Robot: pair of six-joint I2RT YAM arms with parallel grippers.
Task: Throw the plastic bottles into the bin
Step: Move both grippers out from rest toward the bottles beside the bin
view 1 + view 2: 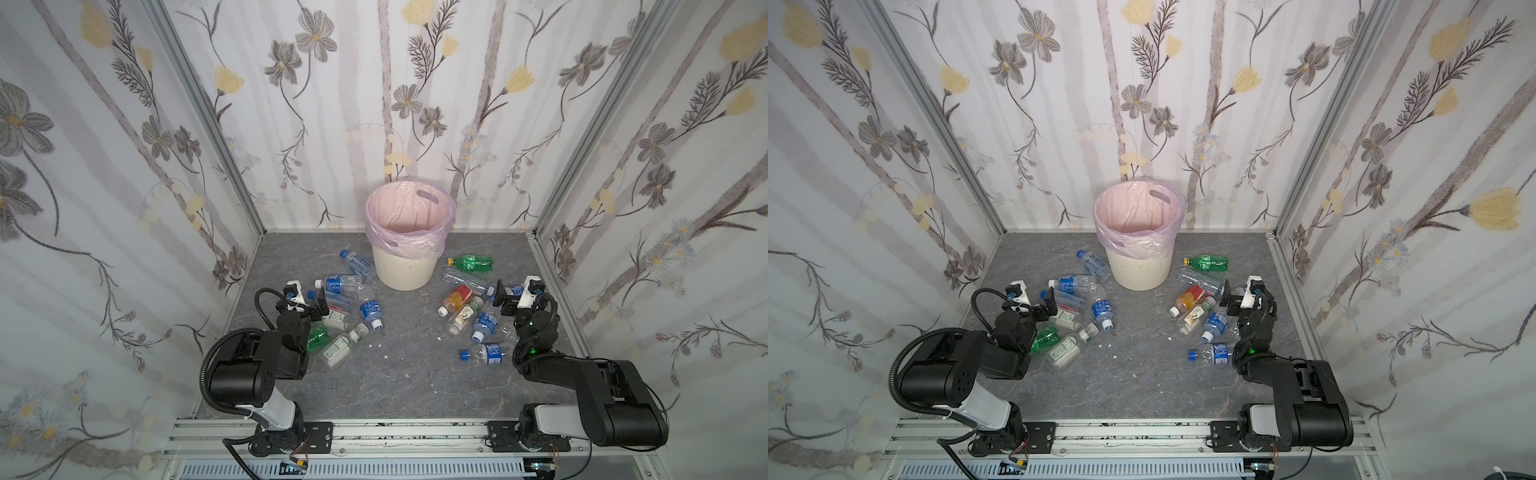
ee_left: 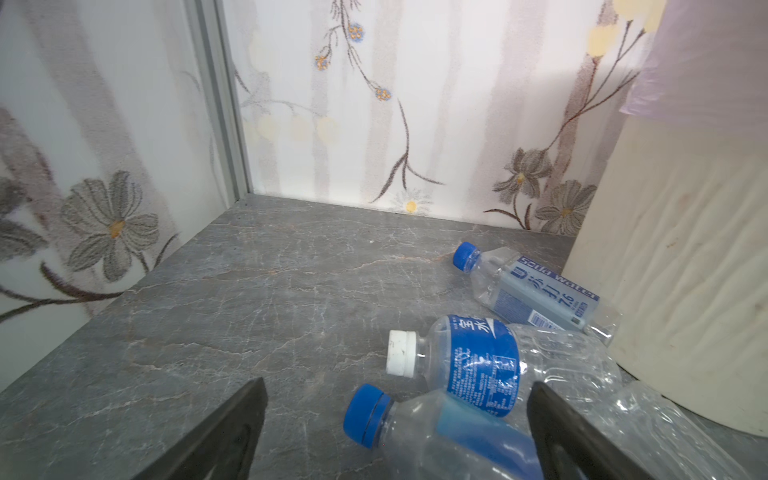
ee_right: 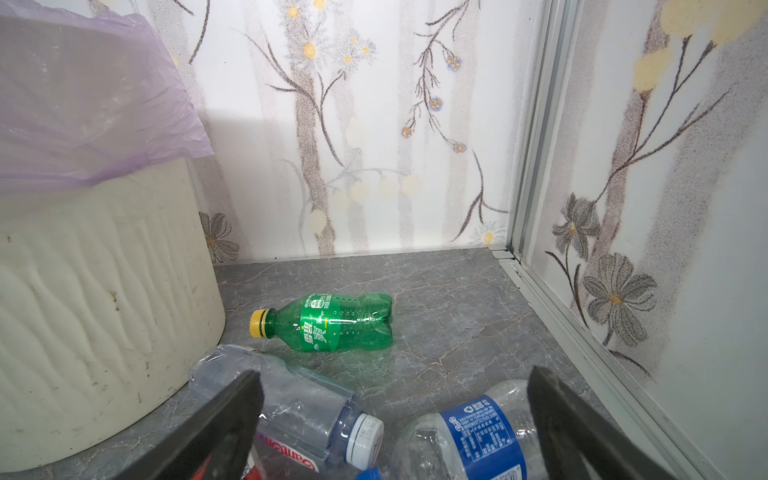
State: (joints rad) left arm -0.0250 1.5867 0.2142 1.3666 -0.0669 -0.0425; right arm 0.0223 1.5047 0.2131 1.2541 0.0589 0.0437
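Lying loose: small plastic drink bottles [image 1: 370, 309], all on their sides on the grey stone-look floor [image 1: 395, 374], one cluster beside each of our arms.
Bin: round cream-white ribbed plastic wastebasket [image 1: 405, 270] lined with a pale pink bag, upright, beyond both sets of fingertips and inward of each. No bottle shows inside it in both top views.
Left gripper [image 2: 397, 384]: jaws spread wide, pinching nothing.
Left target: clear bottle with a blue cap and pale blue label [image 2: 415, 440], just ahead of the fingertips. Its cap sits about midway in the gap, and its body runs aslant toward the bin-side finger [image 2: 565, 432].
Right gripper [image 3: 397, 372]: jaws likewise spread, empty.
Right target: clear bottle with a deep blue label [image 3: 478, 432], in the gap, close to the wall-side finger. Its long axis runs roughly across our reach, so we judge the jaws would close along its length.
Neighbours: clear white-capped bottle [image 3: 307, 399] passes under the bin-side finger. A green yellow-capped bottle [image 3: 332, 322] lies farther ahead, crosswise to our reach.
Nearer arm: each cluster suits its own side; neither arm need cross.
Contact: whether any fingertip touches a bottle, we cannot tell.
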